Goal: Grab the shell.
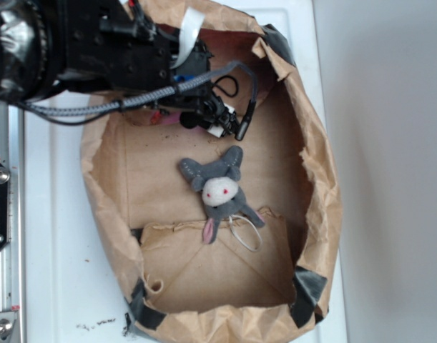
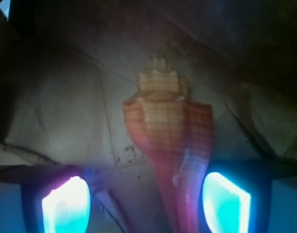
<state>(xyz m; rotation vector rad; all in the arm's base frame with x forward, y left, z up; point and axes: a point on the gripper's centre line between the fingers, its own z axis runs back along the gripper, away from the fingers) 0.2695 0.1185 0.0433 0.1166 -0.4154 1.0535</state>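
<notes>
I hold the gripper [image 2: 146, 204] spread over the shell [image 2: 166, 145], which lies on the paper bag [image 1: 204, 279] floor nearer the right pad [image 2: 225, 203]. I centre before closing.

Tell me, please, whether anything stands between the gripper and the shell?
Nothing visible does. In the wrist view the shell lies on the brown paper between the open gripper's fingers, nearer the right one.
</notes>
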